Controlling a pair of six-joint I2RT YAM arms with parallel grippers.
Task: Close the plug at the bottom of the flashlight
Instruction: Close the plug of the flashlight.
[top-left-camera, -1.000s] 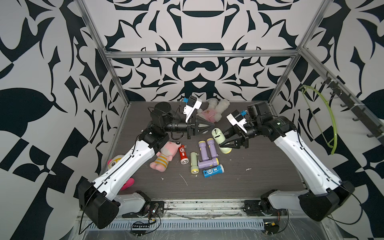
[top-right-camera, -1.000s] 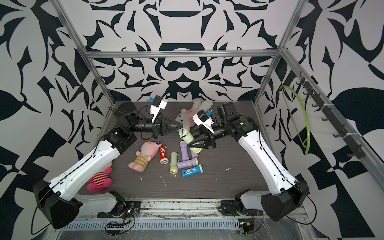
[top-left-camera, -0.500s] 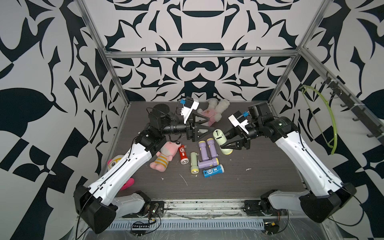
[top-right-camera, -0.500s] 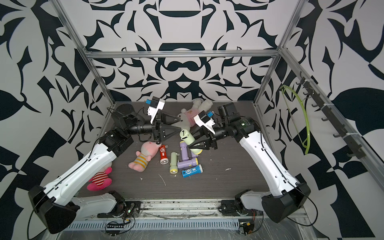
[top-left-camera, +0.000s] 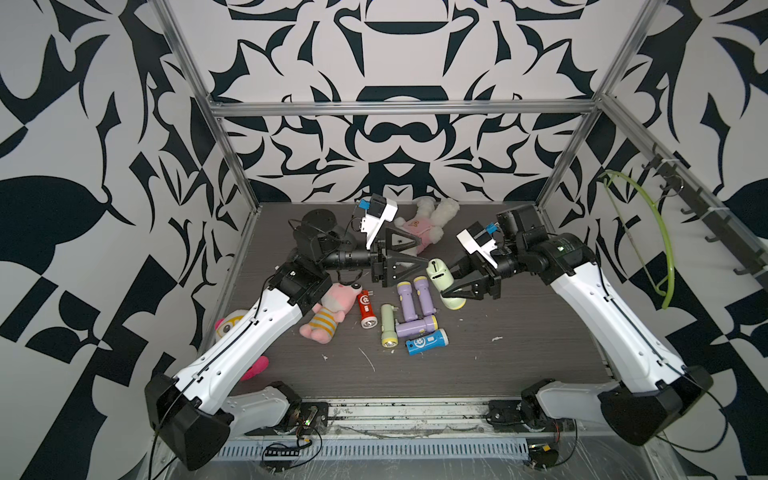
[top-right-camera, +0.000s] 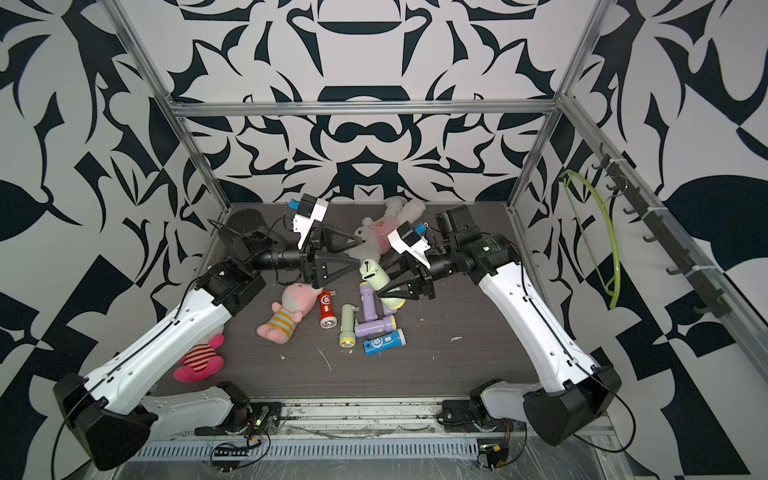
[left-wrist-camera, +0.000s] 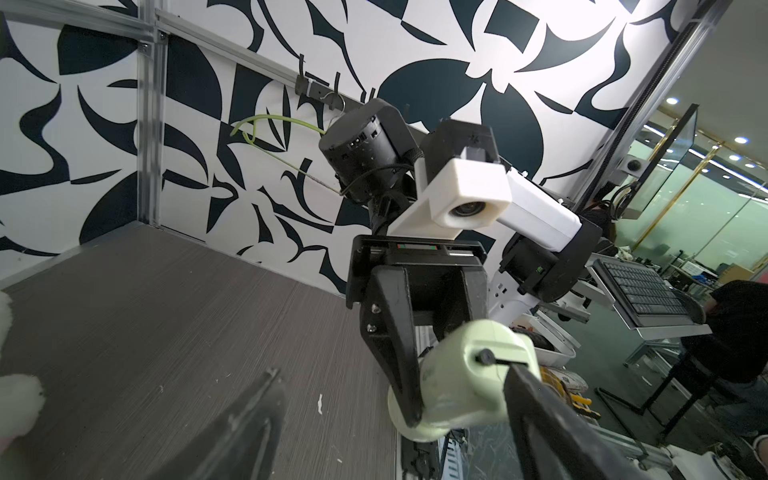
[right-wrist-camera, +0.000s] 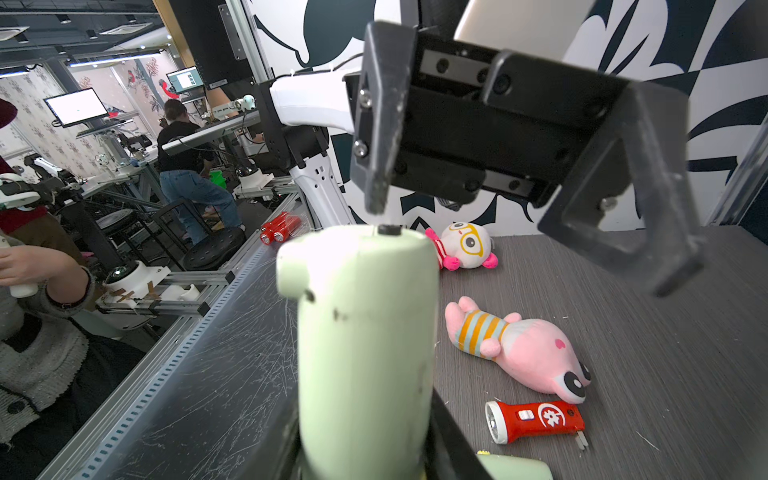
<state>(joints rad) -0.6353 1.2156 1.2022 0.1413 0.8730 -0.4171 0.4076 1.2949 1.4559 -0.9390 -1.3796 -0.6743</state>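
Left gripper (top-left-camera: 424, 252): shut a second ago, now spread and empty. Pale green plastic cylindrical flashlight (top-left-camera: 439, 275): at its 3 o'clock in both top views, clamped in right gripper (top-left-camera: 453, 286). Your press looks finished; plug closure unconfirmed.

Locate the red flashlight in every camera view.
Top view: red flashlight beside pink plush.
Top view: red flashlight, same spot.
Left wrist: not visible.
Right wrist: red flashlight beside pink plush.
Landmark: pale green flashlight, in all four.
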